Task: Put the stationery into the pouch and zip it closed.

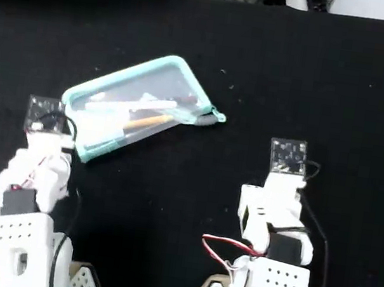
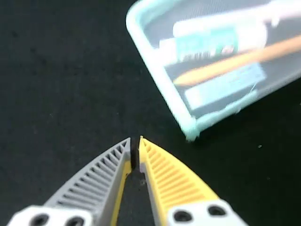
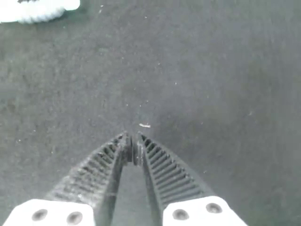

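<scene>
Left gripper had its jaws pressed together with nothing between them, its tips over bare black bench. Close ahead of those tips lay the near corner of the mint-edged pouch. Through the clear side of the pouch a white tube, an orange pencil and a pale blue flat piece could be seen, so the stationery looked to be inside. Right gripper was likewise closed and empty, over bare cloth and well apart from the pouch. The pouch's far end pointed toward that arm's side, with the zip pull lying just off the corner. The pull at the end of its run suggested the zip was drawn across, though whether the last teeth had met could not be made out. The step in hand was therefore probably drawing both empty arms back from the pouch. If the zip still needed closing, the left gripper would best open and pin the near corner flat against the bench. The right gripper would then take the pull by its tab and draw it straight along the line of the zip, away from the pinned corner. A sideways tug would risk swinging the light pouch round on the cloth rather than seating the slider.
</scene>
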Motion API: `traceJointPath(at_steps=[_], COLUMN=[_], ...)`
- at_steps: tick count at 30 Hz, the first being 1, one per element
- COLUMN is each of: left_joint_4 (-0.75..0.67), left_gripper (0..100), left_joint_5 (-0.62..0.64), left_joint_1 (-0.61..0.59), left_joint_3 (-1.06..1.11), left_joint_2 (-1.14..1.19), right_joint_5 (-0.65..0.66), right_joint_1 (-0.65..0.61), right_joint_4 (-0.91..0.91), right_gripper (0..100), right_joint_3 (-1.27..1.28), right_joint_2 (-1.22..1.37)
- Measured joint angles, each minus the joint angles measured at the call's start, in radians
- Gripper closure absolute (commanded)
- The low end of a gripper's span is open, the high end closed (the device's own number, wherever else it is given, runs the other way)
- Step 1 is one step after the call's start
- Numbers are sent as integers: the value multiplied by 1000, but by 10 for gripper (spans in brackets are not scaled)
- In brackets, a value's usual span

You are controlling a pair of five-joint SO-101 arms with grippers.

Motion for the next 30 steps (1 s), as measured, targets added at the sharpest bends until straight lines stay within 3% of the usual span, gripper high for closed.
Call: traceJointPath(at_steps=[8,12,18,30], left_joint_4=[-49,57,342,368], left_gripper=[953,953,953,955], left_joint_5=[0,46,110,112], left_joint_1=[2,2,25,28], left_joint_3=[279,281,279,279], left_joint_2=[-227,-339,-514,-517], right_joint_5=[-17,-17,-17,-17], right_joint_1=[-61,-71,-69,-71], right_joint_4=[-118,-106,-6,278], right_gripper=[985,985,985,985], right_joint_3=[157,160,160,160], right_joint_2=[-11,-48,-120,-324])
